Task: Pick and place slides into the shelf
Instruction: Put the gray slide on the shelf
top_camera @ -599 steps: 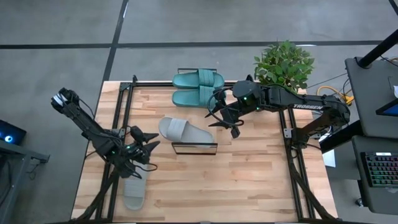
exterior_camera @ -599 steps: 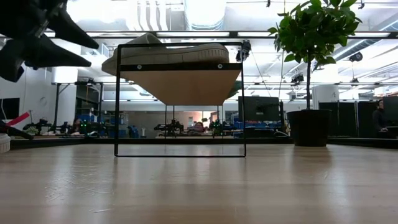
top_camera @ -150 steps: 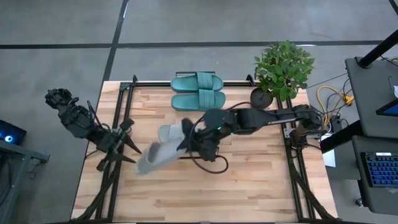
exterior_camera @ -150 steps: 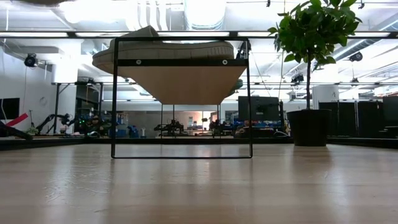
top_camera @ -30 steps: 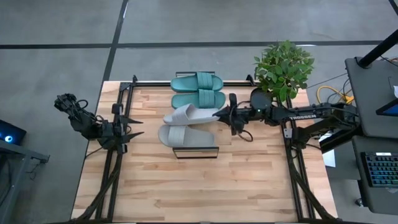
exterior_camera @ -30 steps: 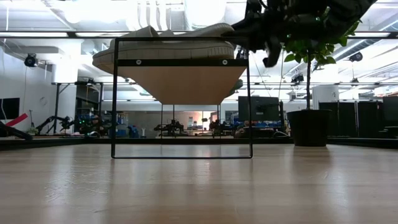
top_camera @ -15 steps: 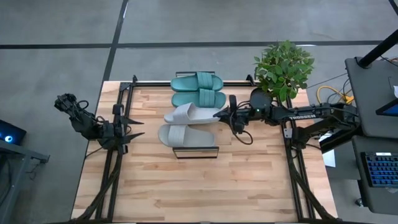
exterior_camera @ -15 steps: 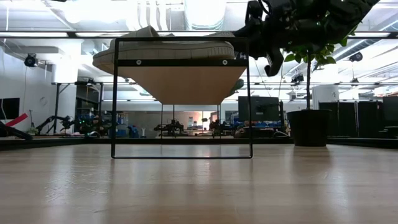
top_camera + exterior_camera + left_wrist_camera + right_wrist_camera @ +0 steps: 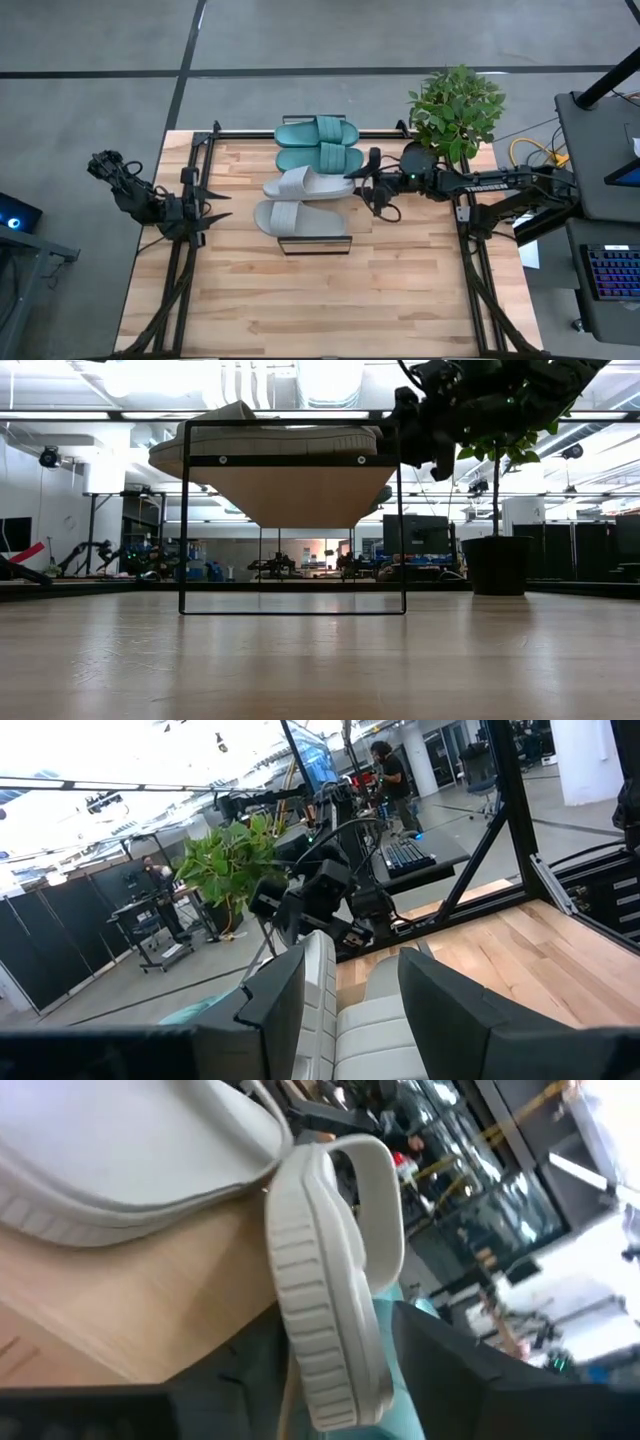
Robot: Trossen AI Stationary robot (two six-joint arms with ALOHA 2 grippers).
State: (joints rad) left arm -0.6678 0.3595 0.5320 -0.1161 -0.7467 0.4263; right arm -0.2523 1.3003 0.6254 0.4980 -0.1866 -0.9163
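Note:
Two light grey slides lie side by side on the shelf [image 9: 290,495], soles down: the near one [image 9: 298,216] and the far one [image 9: 305,183]. The teal-green pair [image 9: 318,143] lies on the shelf behind them. My right gripper [image 9: 364,182] is open at the far grey slide's right end [image 9: 322,1330]; its fingers stand on either side of that end. My left gripper [image 9: 220,208] waits open at the table's left side, holding nothing, pointing toward the shelf.
A potted plant [image 9: 452,108] stands at the table's far right corner, close behind my right arm. Black frame rails [image 9: 192,180] run along the left and right sides. Bare wood [image 9: 330,300] fills the table's near half.
My right gripper has opened and let go of the far grey slide's right end, drawing back slightly toward the table's right edge. That end, held raised a second ago, has sunk level onto the shelf beside the other grey slide.

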